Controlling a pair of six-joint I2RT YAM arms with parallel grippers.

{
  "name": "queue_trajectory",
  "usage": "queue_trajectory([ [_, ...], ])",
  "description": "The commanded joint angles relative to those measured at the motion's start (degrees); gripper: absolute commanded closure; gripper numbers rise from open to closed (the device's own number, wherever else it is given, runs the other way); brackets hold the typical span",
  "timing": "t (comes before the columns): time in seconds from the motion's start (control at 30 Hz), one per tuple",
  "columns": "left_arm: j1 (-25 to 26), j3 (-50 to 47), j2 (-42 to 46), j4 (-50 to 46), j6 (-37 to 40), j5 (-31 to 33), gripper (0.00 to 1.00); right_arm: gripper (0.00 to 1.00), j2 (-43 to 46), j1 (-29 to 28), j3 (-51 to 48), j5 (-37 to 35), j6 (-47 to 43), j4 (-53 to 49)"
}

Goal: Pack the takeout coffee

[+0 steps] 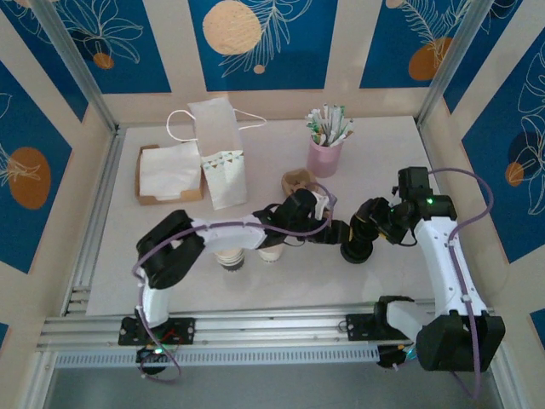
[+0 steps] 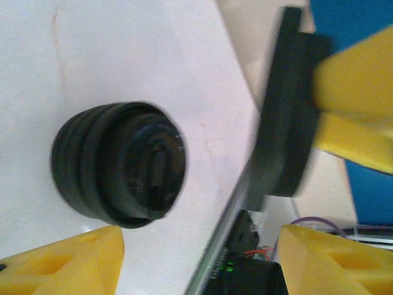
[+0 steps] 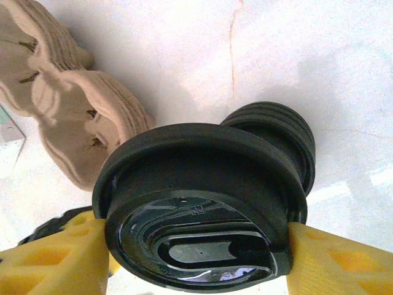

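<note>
A stack of whitish paper cups, dark at the bottom, stands under my left forearm. A lidless cream cup (image 1: 271,252) stands beside it. My right gripper (image 3: 193,236) (image 1: 351,232) is shut on a loose black sip lid (image 3: 202,203) by its rim, just above a stack of black lids (image 3: 279,132) (image 1: 356,249). My left gripper (image 2: 201,238) (image 1: 324,223) is open with nothing between its yellow fingers (image 2: 61,261). It hangs close to the lid stack (image 2: 120,163), facing the held lid (image 2: 285,123).
A white paper bag (image 1: 221,152) stands at the back, with a box of napkins (image 1: 168,174) to its left. A pink cup of sticks (image 1: 324,146) and stacked brown cardboard carriers (image 1: 297,181) (image 3: 67,104) sit behind the grippers. Metal rails (image 1: 255,328) run along the near edge.
</note>
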State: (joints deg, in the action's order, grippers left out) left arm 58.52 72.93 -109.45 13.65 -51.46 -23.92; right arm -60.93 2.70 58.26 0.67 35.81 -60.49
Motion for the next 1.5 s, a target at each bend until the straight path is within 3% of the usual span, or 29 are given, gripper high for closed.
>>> queue_trajectory([
  [0.0, 0.2, 2.2, 5.7, -5.2, 3.9, 1.4, 0.28, 0.33, 1.3, -0.3, 3.2, 0.9, -1.8, -2.8],
  [0.3, 0.1, -0.3, 21.6, -21.5, 13.0, 12.7, 0.09, 0.33, 1.1, -4.4, 9.1, 3.4, -4.3, -5.4],
  [0.4, -0.2, -0.7, 26.7, -28.0, 16.3, 17.1, 0.00, 0.34, -0.4, -8.8, 11.3, 3.7, -4.3, -6.0],
  [0.63, -3.8, -5.0, 39.0, -38.1, 20.2, 24.3, 0.00, 0.34, -6.3, -21.1, 16.0, 1.8, -3.1, -6.8],
  [0.97, -15.5, -17.0, 57.3, -44.1, 21.8, 25.3, 0.00, 0.34, -19.8, -35.0, 26.7, -1.1, -4.0, -10.8],
  [1.17, -22.6, -23.2, 65.0, -44.4, 21.8, 22.4, 0.00, 0.34, -30.0, -41.5, 35.6, -4.0, -5.4, -15.6],
  [1.47, -25.4, -27.4, 70.0, -44.5, 21.8, 21.9, 0.00, 0.34, -42.4, -48.1, 46.6, -5.4, -6.6, -21.5],
])
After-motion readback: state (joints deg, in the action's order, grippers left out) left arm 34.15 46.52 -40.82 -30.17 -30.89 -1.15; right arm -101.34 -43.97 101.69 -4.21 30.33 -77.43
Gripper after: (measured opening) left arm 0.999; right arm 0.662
